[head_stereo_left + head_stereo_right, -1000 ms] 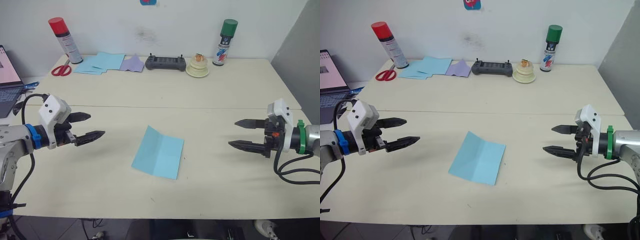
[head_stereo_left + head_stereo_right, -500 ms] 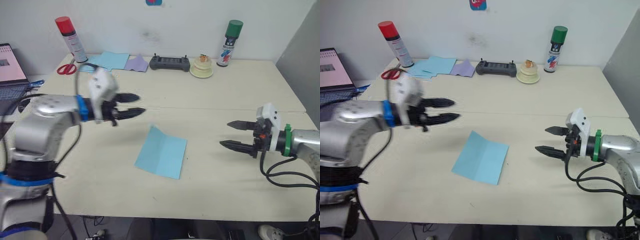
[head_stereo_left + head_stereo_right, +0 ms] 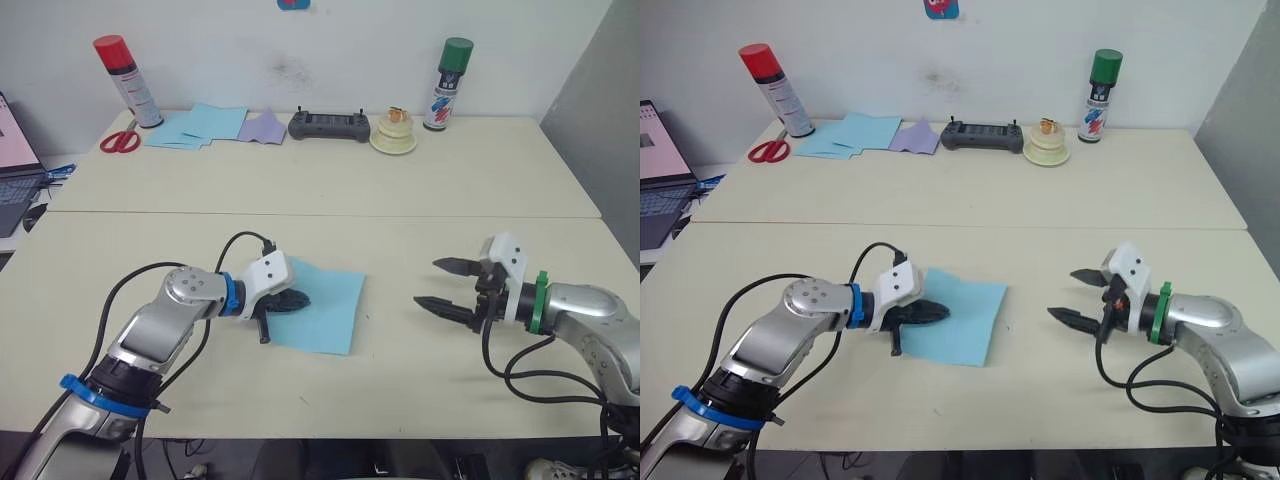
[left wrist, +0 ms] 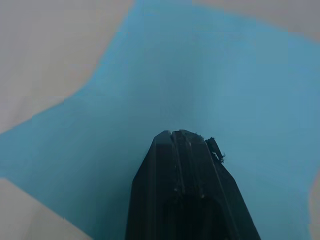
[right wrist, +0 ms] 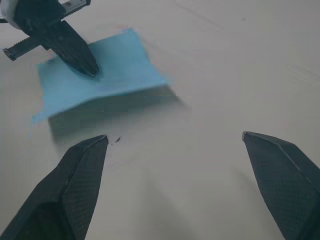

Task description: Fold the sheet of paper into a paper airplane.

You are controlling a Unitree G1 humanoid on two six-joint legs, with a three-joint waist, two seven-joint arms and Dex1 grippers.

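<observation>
Sheet of paper (image 3: 322, 308): one crease made, pressed flat by closed left claw (image 3: 296, 299); right claw (image 3: 438, 285) held open; airplane folds outstanding

From the head we look forward and down over the pale tabletop (image 3: 420, 190) through two eyes sharing one scene. Our left wrist camera sits very close above the creased light blue paper sheet (image 4: 210, 85). Our right wrist camera looks low across the table at that same sheet.
</observation>
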